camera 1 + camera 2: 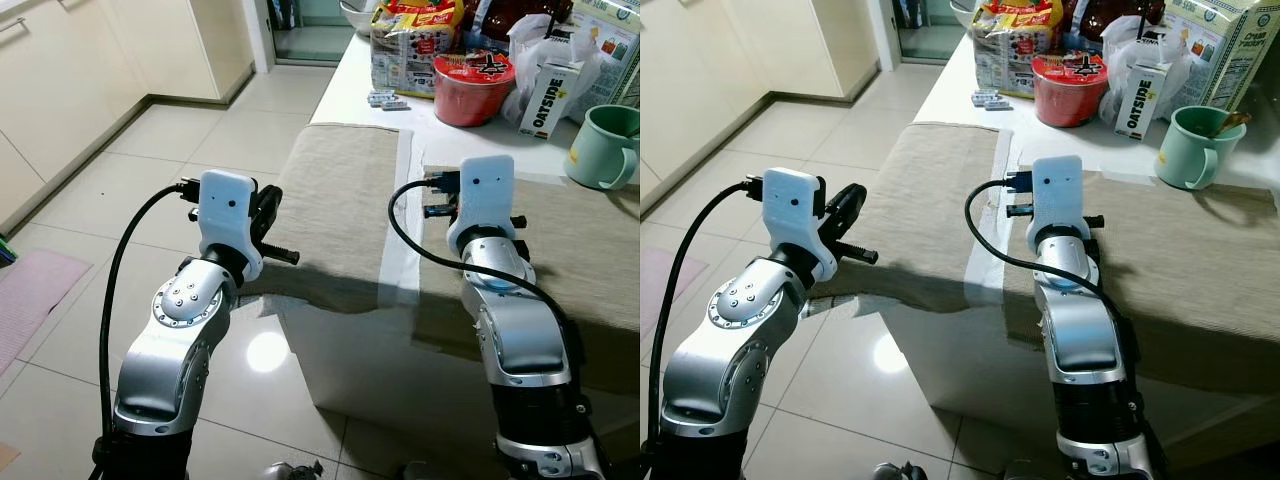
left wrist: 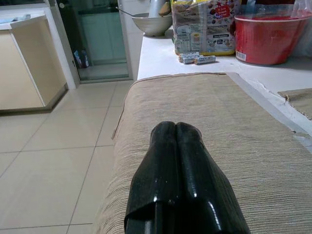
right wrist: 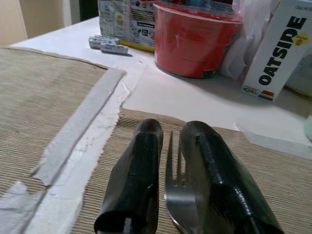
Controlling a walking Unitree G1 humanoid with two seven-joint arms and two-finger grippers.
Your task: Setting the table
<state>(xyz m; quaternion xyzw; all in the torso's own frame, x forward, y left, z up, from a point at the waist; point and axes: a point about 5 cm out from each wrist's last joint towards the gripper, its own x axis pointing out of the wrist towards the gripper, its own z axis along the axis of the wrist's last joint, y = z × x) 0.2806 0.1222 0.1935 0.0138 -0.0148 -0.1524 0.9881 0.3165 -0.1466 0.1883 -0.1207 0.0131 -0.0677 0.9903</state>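
Fork [image 3: 178, 195] lies under open right claw [image 3: 170, 146] on right placemat [image 1: 590, 250], not held; left claw [image 2: 176, 134] closed, empty, over left placemat [image 1: 345, 200]; mug [image 1: 600, 148] at 2 o'clock; setting barely begun.

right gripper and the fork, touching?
Not touching. The right wrist view shows the fork lying on the tan placemat, seen through the gap between the right gripper's two black fingers.
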